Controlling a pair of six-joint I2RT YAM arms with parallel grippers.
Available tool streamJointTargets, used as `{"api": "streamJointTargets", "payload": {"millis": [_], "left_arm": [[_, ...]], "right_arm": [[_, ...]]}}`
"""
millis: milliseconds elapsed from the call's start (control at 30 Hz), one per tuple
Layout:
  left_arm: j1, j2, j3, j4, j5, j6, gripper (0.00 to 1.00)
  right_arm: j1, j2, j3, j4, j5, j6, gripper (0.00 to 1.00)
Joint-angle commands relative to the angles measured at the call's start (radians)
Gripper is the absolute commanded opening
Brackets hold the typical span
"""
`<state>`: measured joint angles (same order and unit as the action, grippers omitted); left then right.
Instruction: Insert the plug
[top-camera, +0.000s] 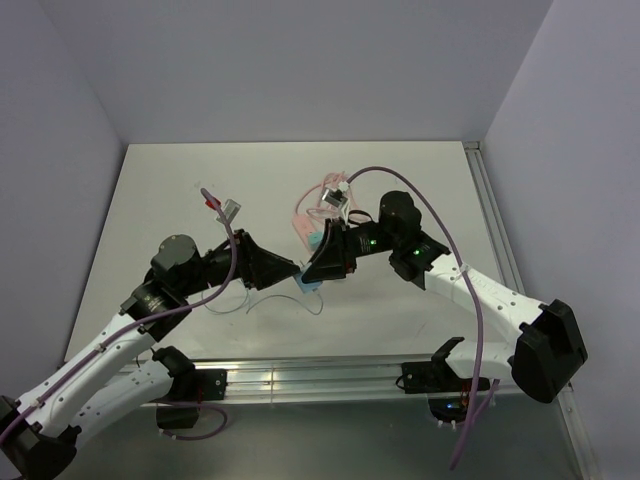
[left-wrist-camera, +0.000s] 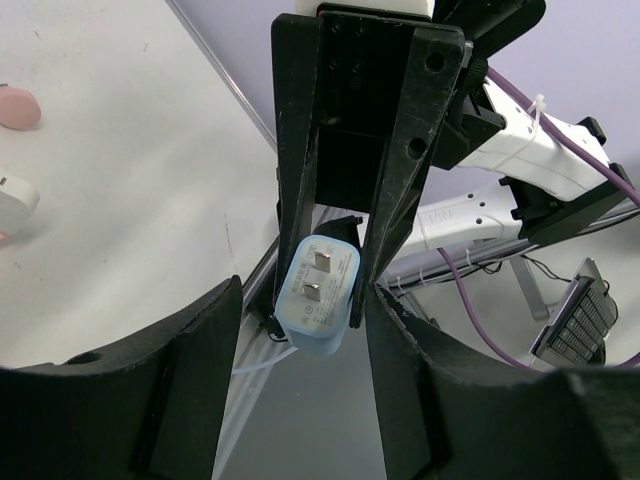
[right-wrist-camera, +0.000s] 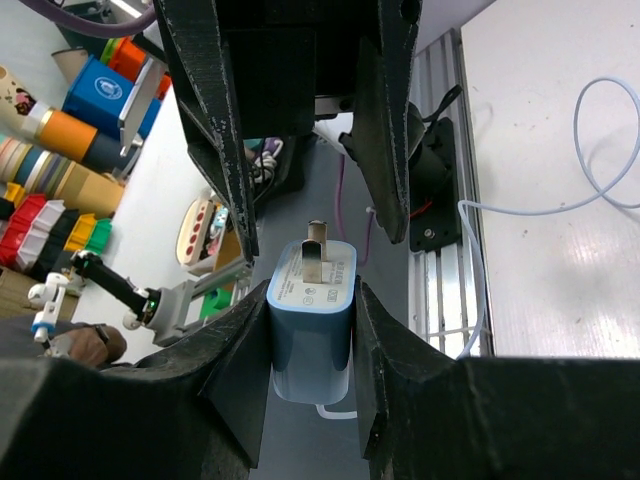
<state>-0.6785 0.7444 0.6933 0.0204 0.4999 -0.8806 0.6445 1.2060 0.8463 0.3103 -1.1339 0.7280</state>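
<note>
The plug (right-wrist-camera: 310, 325) is a light-blue block with two metal prongs, held in the air between the two arms. My right gripper (right-wrist-camera: 310, 335) is shut on its sides, prongs pointing away from the wrist. In the left wrist view the plug (left-wrist-camera: 320, 295) faces me prongs-first, clamped in the right gripper's black fingers (left-wrist-camera: 300, 180). My left gripper (left-wrist-camera: 300, 400) is open, its fingers either side of and just short of the plug, not touching. From above, the plug (top-camera: 308, 283) shows between the left gripper (top-camera: 288, 271) and the right gripper (top-camera: 316, 272). Its thin pale wire (top-camera: 268, 300) trails on the table.
The pink power strip and its looped pink cord (top-camera: 303, 215) lie behind the grippers at table centre. A small grey camera with a red part is mounted on the left arm. An aluminium rail (top-camera: 330, 378) runs along the table's near edge.
</note>
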Motion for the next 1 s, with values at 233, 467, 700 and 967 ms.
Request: {"api": "streamJointTargets", "payload": {"millis": [233, 467, 700, 967], "left_arm": [[-0.01, 0.047, -0.012, 0.133, 0.063, -0.041, 0.47], [-0.015, 0.033, -0.017, 0.139, 0.066, -0.043, 0.32], [-0.016, 0.042, 0.0, 0.089, -0.01, -0.06, 0.0], [-0.016, -0.01, -0.003, 0.016, -0.208, -0.087, 0.0]], "right_arm": [[-0.005, -0.028, -0.006, 0.078, -0.012, 0.027, 0.0], [-0.005, -0.007, 0.005, 0.082, -0.01, 0.037, 0.0], [-0.005, 0.013, 0.03, 0.038, 0.006, 0.021, 0.09], [-0.008, 0.029, 0.053, -0.011, 0.048, -0.001, 0.49]]}}
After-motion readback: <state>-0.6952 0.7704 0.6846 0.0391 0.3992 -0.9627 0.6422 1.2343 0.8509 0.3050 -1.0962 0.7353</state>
